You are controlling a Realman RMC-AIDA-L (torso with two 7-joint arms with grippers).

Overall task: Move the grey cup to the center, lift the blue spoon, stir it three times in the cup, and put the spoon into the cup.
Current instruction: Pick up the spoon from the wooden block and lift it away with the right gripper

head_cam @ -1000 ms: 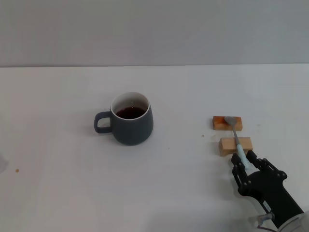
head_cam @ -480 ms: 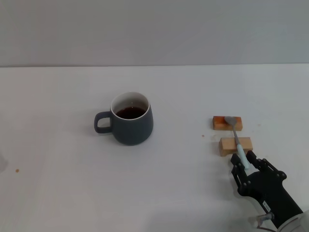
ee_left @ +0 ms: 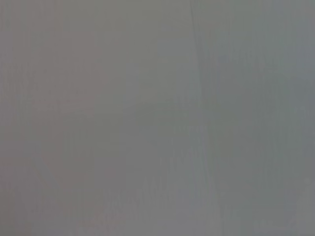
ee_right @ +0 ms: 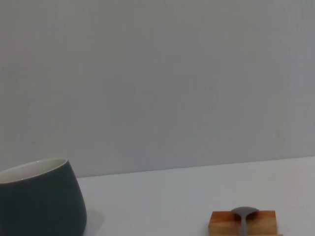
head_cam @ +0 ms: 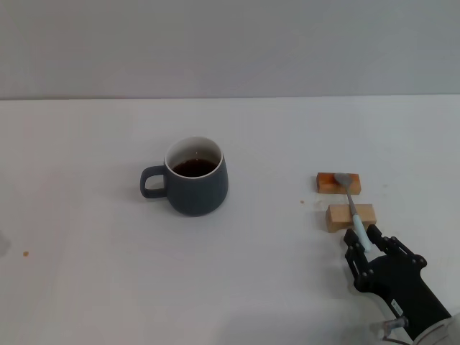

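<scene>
Spreading across the whole scene is the white table (head_cam: pixel 86 302), and the grey cup (head_cam: pixel 195 185) is the landmark on it. It stands upright near the middle of the table with its handle pointing toward the robot's left, and there is dark liquid inside.

Well to the right of the cup lie two small wooden blocks, the far block (head_cam: pixel 327 183) and the near block (head_cam: pixel 343 217), one behind the other. The blue spoon (head_cam: pixel 352 208) rests across both. Its metal bowl sits on the far block and its pale handle runs over the near block toward the robot, so its long axis points roughly away from the robot, tilted a little.

The right gripper (head_cam: pixel 368 246) is right of the cup too, low at the near end of the spoon. Its black fingers (head_cam: pixel 352 253) sit on either side of the handle tip. The head view does not show the contact with the handle clearly enough, so I cannot tell whether the grip is made. The left gripper is not visible.

Judging from this, the cup is already placed and lifting the spoon is the step in hand. The spoon lies straight ahead of the right gripper, handle end nearest, so that arm is the one to raise it and carry it left to the cup.
</scene>
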